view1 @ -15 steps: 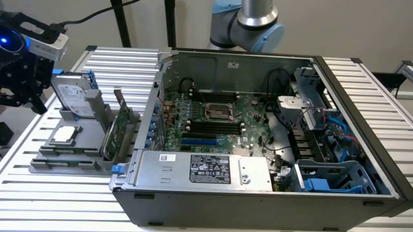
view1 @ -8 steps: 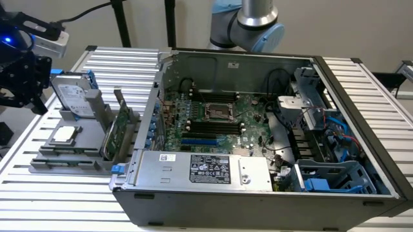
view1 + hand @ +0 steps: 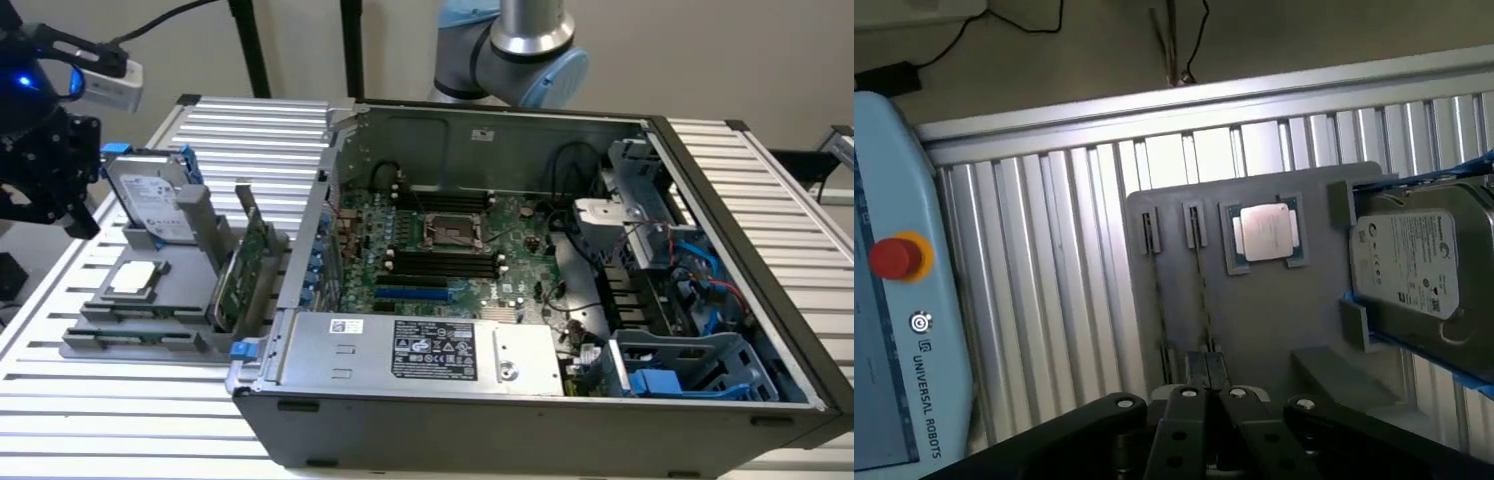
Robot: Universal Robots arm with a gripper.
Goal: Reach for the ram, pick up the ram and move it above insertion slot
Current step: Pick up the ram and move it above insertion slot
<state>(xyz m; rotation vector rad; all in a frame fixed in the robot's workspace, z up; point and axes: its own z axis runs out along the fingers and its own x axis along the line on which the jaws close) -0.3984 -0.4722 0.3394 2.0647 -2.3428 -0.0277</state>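
From my wrist feed, the gripper [image 3: 1209, 388] hangs over the grey holder [image 3: 1254, 330], nearest the ram [image 3: 1202, 290]. The ram stands on edge in a slot near the holder's edge opposite the hard drive [image 3: 1414, 262], just beside the processor chip [image 3: 1267, 232]. The gripper is closed.

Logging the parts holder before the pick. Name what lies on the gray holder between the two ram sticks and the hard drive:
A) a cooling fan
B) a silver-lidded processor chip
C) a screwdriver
B: the wrist view shows a silver-lidded processor chip lying flat in a recess of the gray holder, with the ram sticks on one side and the hard drive on the other.
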